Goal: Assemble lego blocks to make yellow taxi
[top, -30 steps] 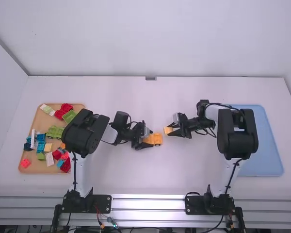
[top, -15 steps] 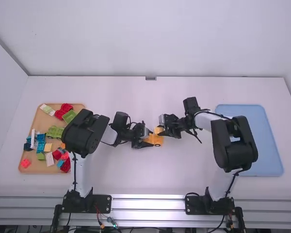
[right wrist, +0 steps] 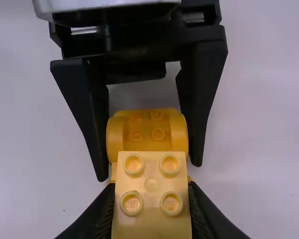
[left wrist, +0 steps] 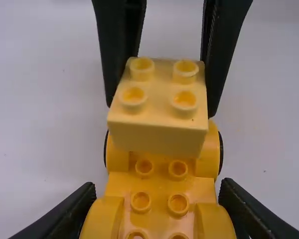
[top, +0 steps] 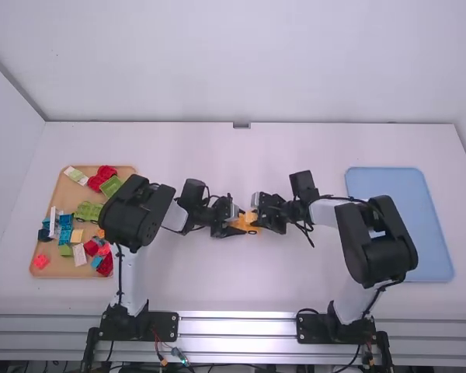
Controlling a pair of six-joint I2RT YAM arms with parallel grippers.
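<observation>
One left gripper [left wrist: 158,186], fingers closed, is clasping one orange car base [left wrist: 159,180] mid-table; one right gripper [right wrist: 151,185], fingers closed, is holding one pale-yellow block [right wrist: 151,169] over it, presumably needing squared studs, then straight, even pressure.

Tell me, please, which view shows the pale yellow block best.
The left wrist view: the pale block shows studs and side. The right wrist view shows studs; the high view, barely distinguishable yellow.
</observation>
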